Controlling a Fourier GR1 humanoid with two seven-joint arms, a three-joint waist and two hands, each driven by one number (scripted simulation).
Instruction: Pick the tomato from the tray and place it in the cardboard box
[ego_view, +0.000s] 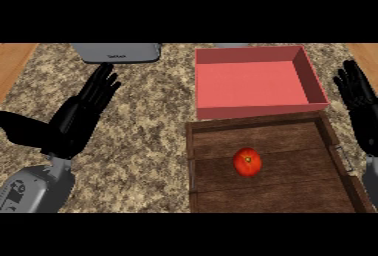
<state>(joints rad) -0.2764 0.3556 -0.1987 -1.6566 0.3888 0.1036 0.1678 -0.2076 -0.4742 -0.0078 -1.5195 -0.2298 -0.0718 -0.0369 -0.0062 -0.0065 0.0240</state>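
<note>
We saw a round red tomato (248, 162) lying near the middle of a dark brown wooden tray (295, 140) with raised rims, resting on the tray's plank floor with nothing else in the tray. Directly beyond the tray's far rim, touching it or just beside it, stood a square, open-topped box with pinkish-red walls and floor (251, 111), and we saw nothing inside it. Farther left along the far edge of the counter lay a flat grey object with rounded corners (118, 52), well apart from both box and tray; we could not tell what it was. Nothing stood between the tomato and the box except the tray's rim and the box's near wall. The black left hand (81, 110) hovered over the counter to the left of the tray, palm down and fingers straight and spread, pointing away from the robot and holding nothing; its grey forearm (33, 187) came in from the lower left corner. The black right hand (358, 100) showed at the right edge, beside the box and the tray's far corner, fingers straight and up, also holding nothing. Neither hand touched the tomato. The counter (140, 150) was speckled beige and brown stone, and a light wooden strip (15, 60) showed at its far left.
</note>
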